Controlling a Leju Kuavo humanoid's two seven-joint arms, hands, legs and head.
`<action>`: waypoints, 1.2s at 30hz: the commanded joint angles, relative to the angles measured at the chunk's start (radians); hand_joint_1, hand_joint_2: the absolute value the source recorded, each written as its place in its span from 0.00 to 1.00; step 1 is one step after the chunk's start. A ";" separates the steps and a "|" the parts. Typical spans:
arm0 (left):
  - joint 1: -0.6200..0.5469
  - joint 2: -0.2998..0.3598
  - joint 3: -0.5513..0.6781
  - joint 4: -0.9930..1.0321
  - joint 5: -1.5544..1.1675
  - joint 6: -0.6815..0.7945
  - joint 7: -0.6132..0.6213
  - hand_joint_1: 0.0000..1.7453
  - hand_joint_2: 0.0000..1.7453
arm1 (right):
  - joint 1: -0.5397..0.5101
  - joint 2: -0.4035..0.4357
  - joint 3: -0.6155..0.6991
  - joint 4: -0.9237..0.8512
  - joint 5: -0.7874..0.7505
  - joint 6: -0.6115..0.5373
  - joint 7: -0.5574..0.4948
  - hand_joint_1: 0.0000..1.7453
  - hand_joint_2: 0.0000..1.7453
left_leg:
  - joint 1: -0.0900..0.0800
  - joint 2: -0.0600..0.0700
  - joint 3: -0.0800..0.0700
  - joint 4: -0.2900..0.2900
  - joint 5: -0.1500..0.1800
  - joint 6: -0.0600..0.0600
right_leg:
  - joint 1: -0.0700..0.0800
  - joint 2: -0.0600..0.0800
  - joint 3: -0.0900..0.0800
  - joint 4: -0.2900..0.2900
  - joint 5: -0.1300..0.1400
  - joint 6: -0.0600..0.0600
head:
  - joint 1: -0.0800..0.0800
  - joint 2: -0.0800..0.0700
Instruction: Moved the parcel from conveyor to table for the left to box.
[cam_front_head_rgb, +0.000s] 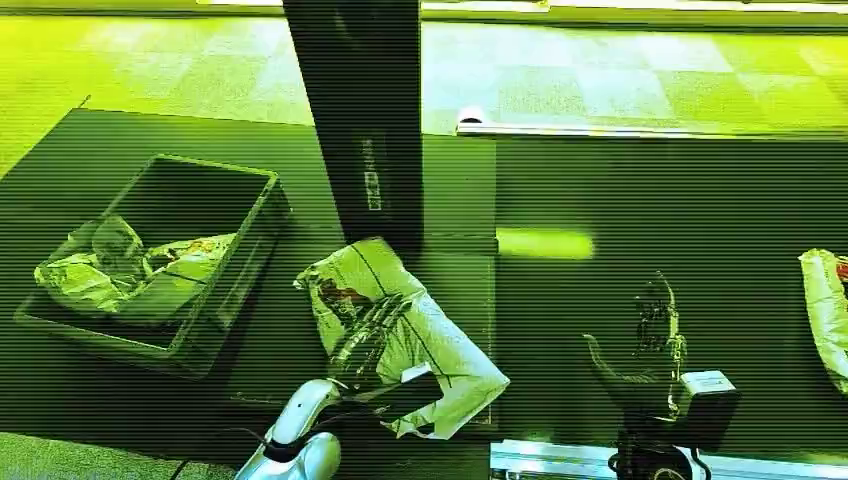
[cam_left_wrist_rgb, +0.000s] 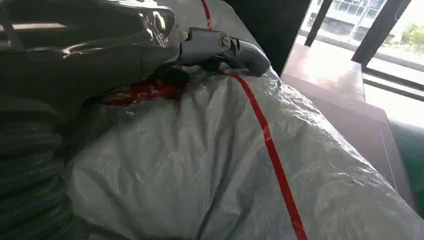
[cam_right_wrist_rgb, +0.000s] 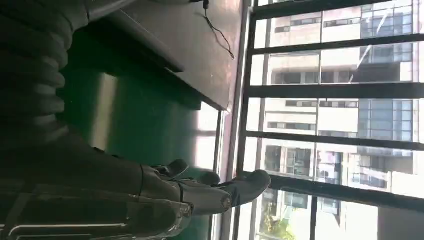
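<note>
A white parcel (cam_front_head_rgb: 432, 352) with red markings lies on the dark table mat, just right of the grey box (cam_front_head_rgb: 262, 222). My left hand (cam_front_head_rgb: 365, 337) lies on the parcel's near left part, fingers spread over its top. In the left wrist view the thumb (cam_left_wrist_rgb: 222, 47) presses across the crinkled white parcel (cam_left_wrist_rgb: 210, 170) beside a red stripe, gripping it. My right hand (cam_front_head_rgb: 648, 345) hovers open over the dark conveyor belt (cam_front_head_rgb: 690, 200), holding nothing; its fingers (cam_right_wrist_rgb: 220, 192) are stretched out in the right wrist view.
The box holds a few white parcels (cam_front_head_rgb: 130, 270). A tall black post (cam_front_head_rgb: 360, 110) stands just behind the parcel. Another white parcel (cam_front_head_rgb: 826, 305) lies on the belt at the far right edge. A metal rail (cam_front_head_rgb: 560, 458) runs along the belt's near side.
</note>
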 joint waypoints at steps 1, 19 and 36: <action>-0.035 0.011 0.012 0.213 -0.015 -0.020 0.017 0.00 1.00 | -0.009 0.015 -0.015 0.020 0.004 -0.005 0.007 0.00 1.00 | -0.001 0.003 0.001 -0.003 0.003 0.000 | -0.001 0.002 0.001 -0.003 0.004 0.000 | 0.000 0.000; 0.056 0.000 0.069 -0.071 0.273 0.084 -0.311 1.00 1.00 | 0.011 0.031 -0.016 -0.006 0.029 0.006 0.025 0.00 1.00 | 0.000 0.004 0.003 0.000 0.004 0.000 | 0.000 0.003 0.002 -0.001 0.005 0.000 | 0.000 0.000; 0.106 0.020 0.085 -0.228 0.373 0.488 -0.542 1.00 1.00 | -0.021 0.019 0.001 0.043 0.017 0.010 0.015 0.00 1.00 | 0.000 0.002 -0.002 -0.001 0.002 0.001 | 0.000 0.001 -0.004 -0.001 0.002 -0.001 | 0.000 0.000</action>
